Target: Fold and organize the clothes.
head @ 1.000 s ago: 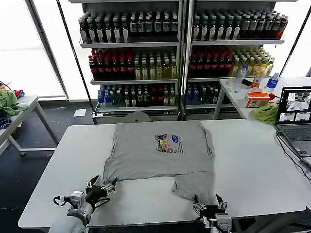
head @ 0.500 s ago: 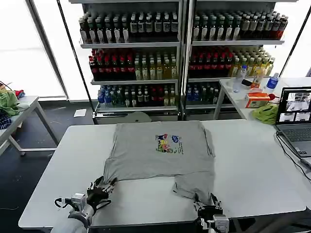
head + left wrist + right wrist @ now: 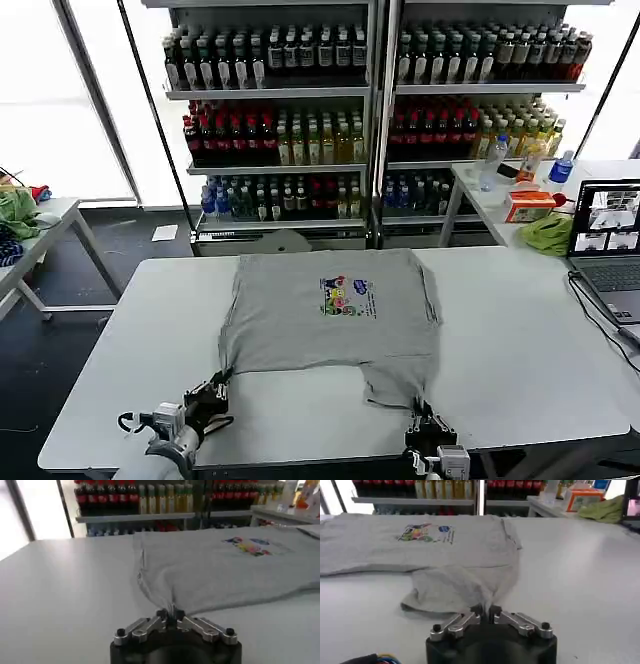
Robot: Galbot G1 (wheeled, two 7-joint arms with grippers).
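A light grey T-shirt (image 3: 335,310) with a small multicolour chest print lies spread on the white table (image 3: 520,340). Its lower hem reaches toward the table's near edge only at the right. My left gripper (image 3: 215,388) is shut on the near left hem corner (image 3: 170,609). My right gripper (image 3: 422,418) is shut on the near right hem corner (image 3: 487,607), where the cloth bunches into a loose fold (image 3: 460,587). In the left wrist view the T-shirt (image 3: 225,565) stretches away from the jaws.
A laptop (image 3: 607,245) with a cable stands at the table's right edge. Behind it a side table holds a green cloth (image 3: 548,232), an orange box and bottles. Drink shelves (image 3: 370,110) fill the back. Another table (image 3: 30,235) with cloths stands far left.
Both grippers have closed on the hem corners. The shirt lies much as before.
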